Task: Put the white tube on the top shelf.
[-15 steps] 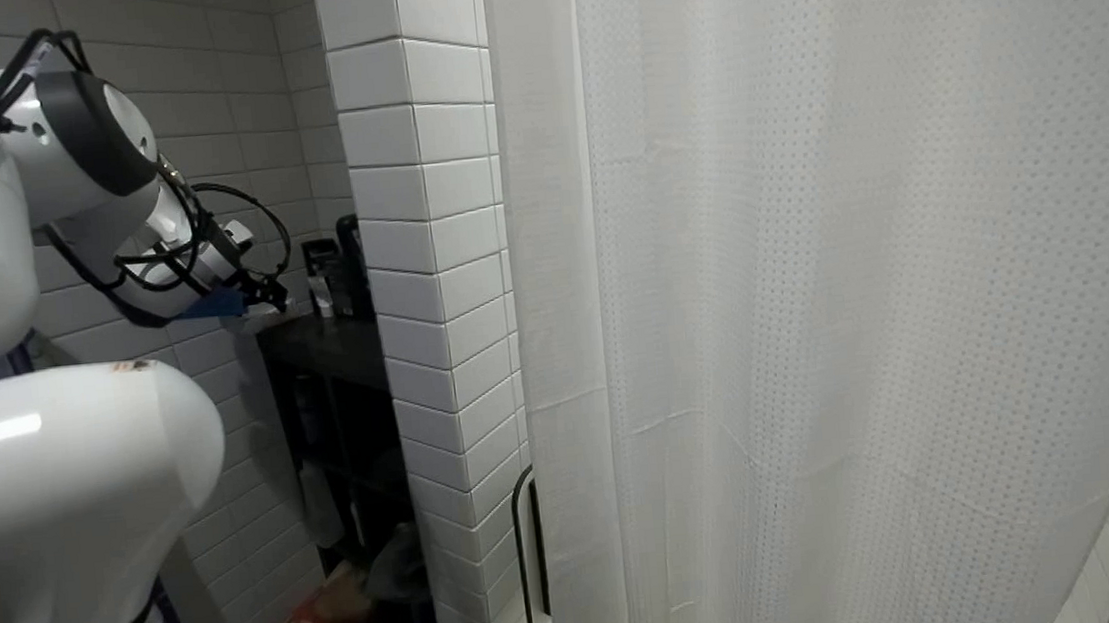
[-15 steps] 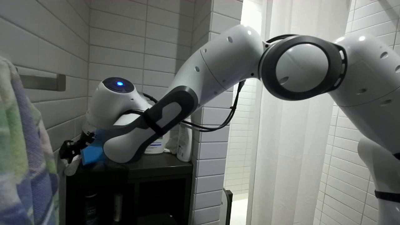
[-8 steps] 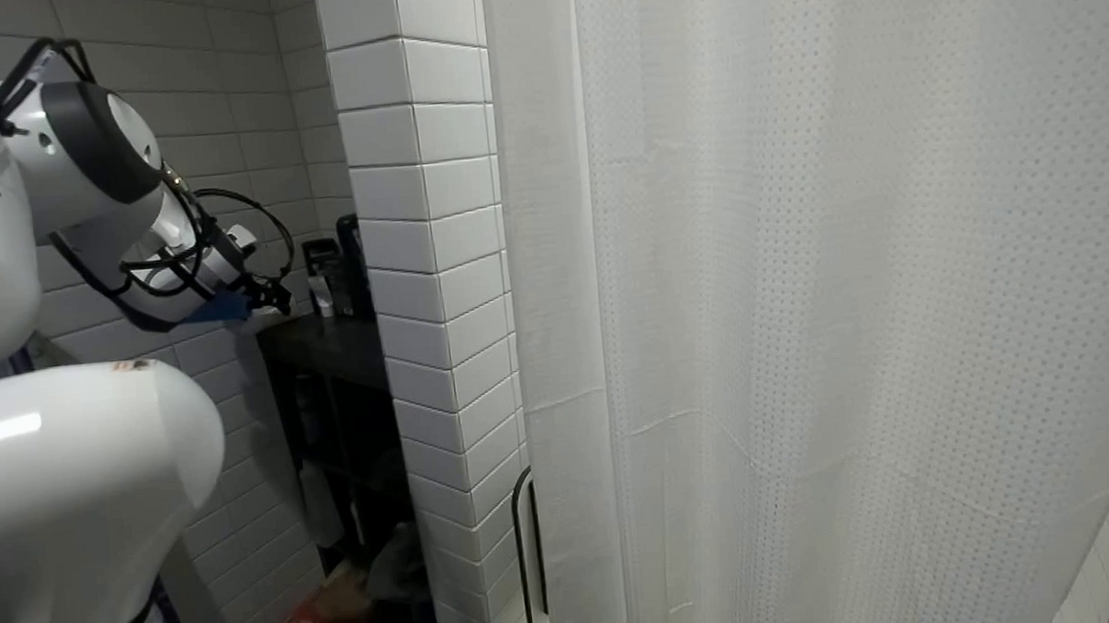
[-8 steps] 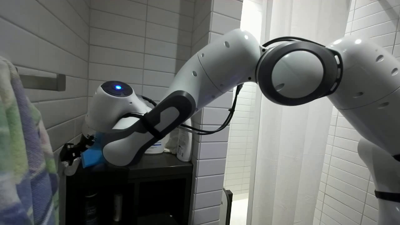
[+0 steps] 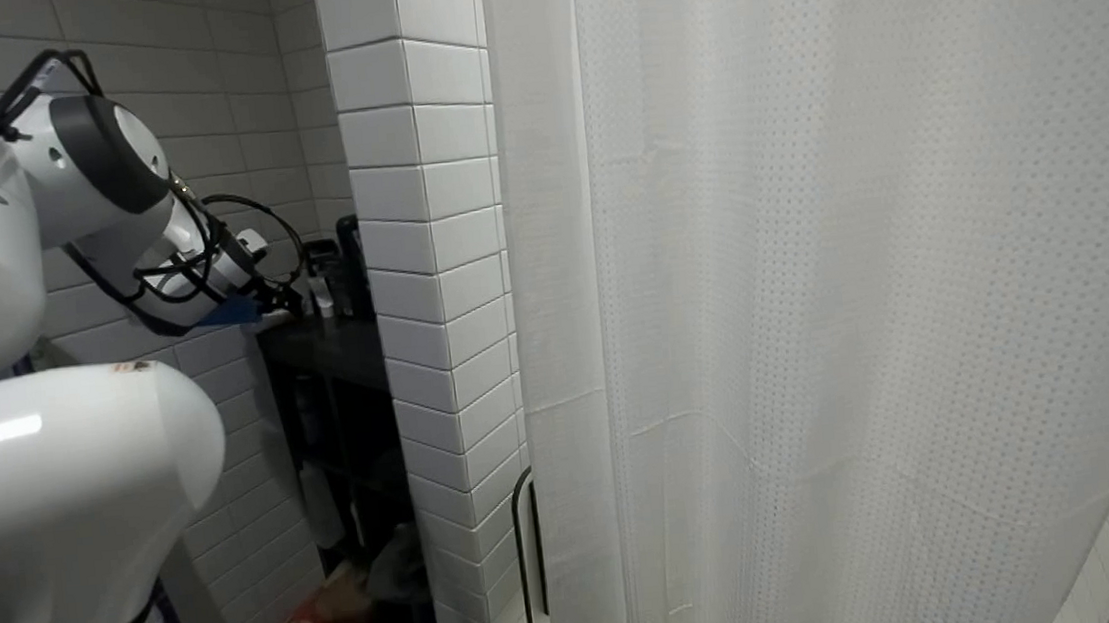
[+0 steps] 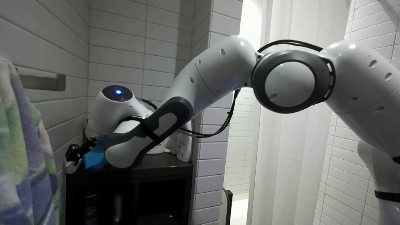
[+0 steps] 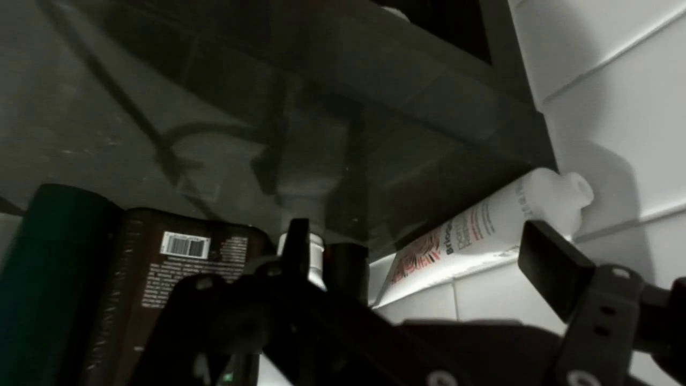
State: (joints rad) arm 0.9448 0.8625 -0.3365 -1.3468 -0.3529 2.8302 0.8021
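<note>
tube [image 7: 482,228]: aslant at edge of top shelf [image 6: 165,162], just beside tiled wall [image 7: 605,75]; support unclear
gripper [image 7: 420,240]: in wrist view, fingers [image 7: 554,268] either side of tube
bottle [image 7: 187,246]: in wrist view, left of tube
pillar bottle [image 6: 184,145]: in an exterior view, on top shelf, right end, just beside pillar [image 6: 211,156]
canisters [image 6: 117,206]: two, side by side, under top shelf, left of divider [image 6: 136,197]
towel [image 6: 26,140]: left of rack [image 6: 186,200], nearer camera
curtain [image 6: 287,156]: right of pillar, behind arm [image 6: 218,68]
</note>
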